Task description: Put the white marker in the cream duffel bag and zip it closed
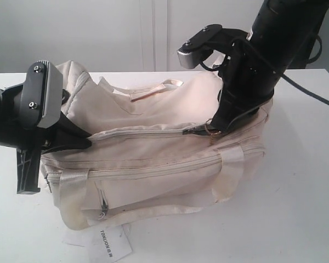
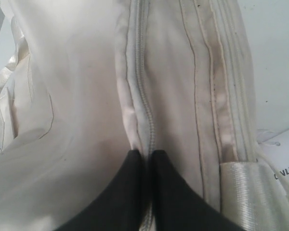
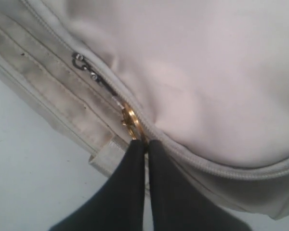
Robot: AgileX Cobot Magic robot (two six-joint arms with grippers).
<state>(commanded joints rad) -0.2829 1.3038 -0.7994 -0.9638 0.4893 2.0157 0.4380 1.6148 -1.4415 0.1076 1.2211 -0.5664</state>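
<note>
Two black grippers, both mine, are clamped at either end of one cream duffel bag [image 1: 153, 159] of soft, creased fabric, which slumps on its side across the middle of a smooth white table [image 1: 301, 208]. My left gripper [image 1: 89, 141] has its tapered jaws pressed together on the bag's top zip seam [image 2: 143, 96], a raised, ribbed line running between rows of stitching. My right gripper [image 1: 211, 127] has its jaws closed tight on the small brass-coloured zip pull [image 3: 128, 118] at the bag's other end. In the exterior view the teeth look meshed along the stretch between my two grips. I count two long zip lines on the front face: that top one and a front pocket zip [image 1: 153, 172] below it. Glossy satin webbing [image 1: 71, 181] crosses the front in two bands, and one thin webbing handle [image 1: 159, 90] lies limp on the top flap. A single white paper tag [image 1: 109, 244] with dark print pokes out from under the bag's lower edge. The table lies bare to the bag's right and in front of it, leaving room on that side. Where the white marker is I cannot tell.
</note>
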